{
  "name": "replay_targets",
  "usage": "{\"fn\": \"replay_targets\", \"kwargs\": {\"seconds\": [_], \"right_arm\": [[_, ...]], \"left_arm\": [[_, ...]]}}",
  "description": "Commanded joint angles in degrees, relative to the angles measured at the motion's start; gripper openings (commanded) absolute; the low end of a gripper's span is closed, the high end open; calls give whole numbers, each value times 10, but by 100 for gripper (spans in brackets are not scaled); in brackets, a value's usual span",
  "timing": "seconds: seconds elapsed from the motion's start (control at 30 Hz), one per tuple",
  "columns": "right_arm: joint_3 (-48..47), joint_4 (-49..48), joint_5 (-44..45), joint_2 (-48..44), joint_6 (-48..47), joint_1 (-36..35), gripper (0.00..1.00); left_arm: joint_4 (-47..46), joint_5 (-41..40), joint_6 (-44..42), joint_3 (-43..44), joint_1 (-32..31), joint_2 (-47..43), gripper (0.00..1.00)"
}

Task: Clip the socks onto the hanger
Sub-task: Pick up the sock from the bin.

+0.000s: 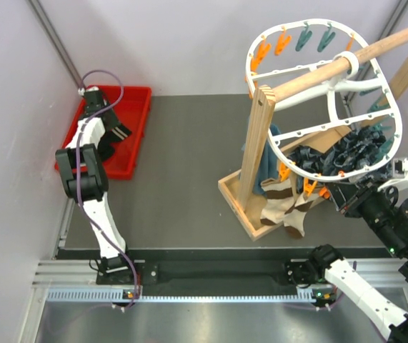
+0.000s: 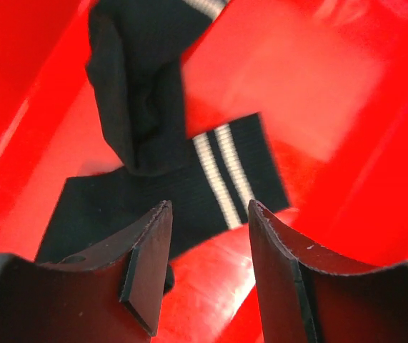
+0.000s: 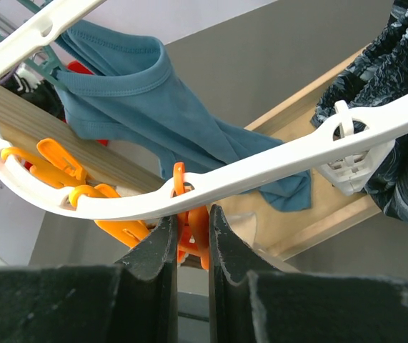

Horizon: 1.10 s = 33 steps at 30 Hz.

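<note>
over glossy red tray (image 2: pixel 318 78), left hand (image 2: pixel 209 214) frames striped black sock (image 2: pixel 221 175).

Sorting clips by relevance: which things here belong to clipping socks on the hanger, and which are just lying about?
Belongs to the job:
black striped sock, under the open left gripper
banded socks
hanger
orange peg, pinched by the right gripper

Just there:
red tray
wooden rack
blue garment
dark patterned cloth
</note>
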State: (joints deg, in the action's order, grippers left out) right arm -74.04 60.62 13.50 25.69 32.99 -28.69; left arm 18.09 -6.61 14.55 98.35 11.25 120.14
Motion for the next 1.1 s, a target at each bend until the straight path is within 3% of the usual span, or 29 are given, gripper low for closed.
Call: {"fn": "replay_targets", "kwargs": {"seconds": [0.0,0.13,0.43,0.63,0.7,0.73,0.83,1.0,1.07], "right_arm": [[-17,30,-3,20,-7,7,0],[-13,25,-8,21,-5,7,0],[-10,22,-14,23,1,7,0],[-10,25,-16,23,4,7,0],[-10,25,-18,22,4,7,0],[-11,27,-17,22,4,7,0],[-11,27,-18,21,4,7,0],[-7,26,-18,20,1,7,0],[0,23,-21,22,0,7,0]], "left_arm": [[-27,18,8,38,3,27,52],[20,-22,28,101,3,104,51],[100,-22,36,170,4,185,49],[151,-14,19,197,4,221,28],[150,5,16,191,3,220,20],[147,12,12,189,3,212,11],[135,30,14,181,2,194,0],[105,63,46,147,3,127,0],[63,99,76,95,4,40,0]]}}
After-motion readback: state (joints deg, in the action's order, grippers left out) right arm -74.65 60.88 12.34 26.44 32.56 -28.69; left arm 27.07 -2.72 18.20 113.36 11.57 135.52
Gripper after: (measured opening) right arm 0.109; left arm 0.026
